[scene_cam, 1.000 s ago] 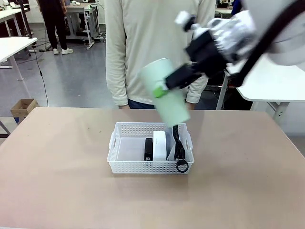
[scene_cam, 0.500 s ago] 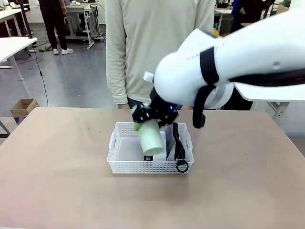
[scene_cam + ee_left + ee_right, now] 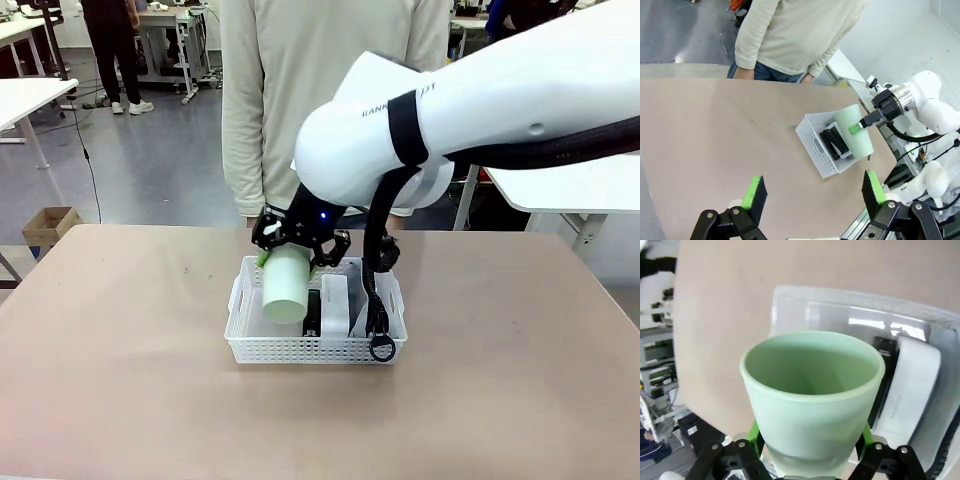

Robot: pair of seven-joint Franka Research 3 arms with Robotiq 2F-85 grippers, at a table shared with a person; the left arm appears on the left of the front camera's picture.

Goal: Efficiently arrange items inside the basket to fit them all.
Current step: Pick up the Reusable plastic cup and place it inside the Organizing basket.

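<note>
The white lattice basket (image 3: 250, 345) sits mid-table. In its middle lie a black stapler (image 3: 312, 314) and a small white box (image 3: 335, 305); the pouch's black strap and ring (image 3: 377, 312) hang over the right front corner. My right gripper (image 3: 290, 262) is shut on a pale green cup (image 3: 284, 288), tilted, mouth up, over the basket's left part. In the right wrist view the cup (image 3: 812, 390) sits between the green pads (image 3: 754, 432), with the basket (image 3: 840, 296), stapler (image 3: 884, 347) and box (image 3: 912, 385) beyond. My left gripper (image 3: 812, 195) is open, high above the table, far from the basket (image 3: 816, 150).
A person in a cream top (image 3: 330, 100) stands at the table's far edge behind the basket. The tan tabletop (image 3: 120, 380) spreads wide around the basket. A cardboard box (image 3: 50, 228) lies on the floor at far left.
My right arm has swung down and to the left with the cup, from high above the basket's far right side to its left part. The basket's contents have not moved.
</note>
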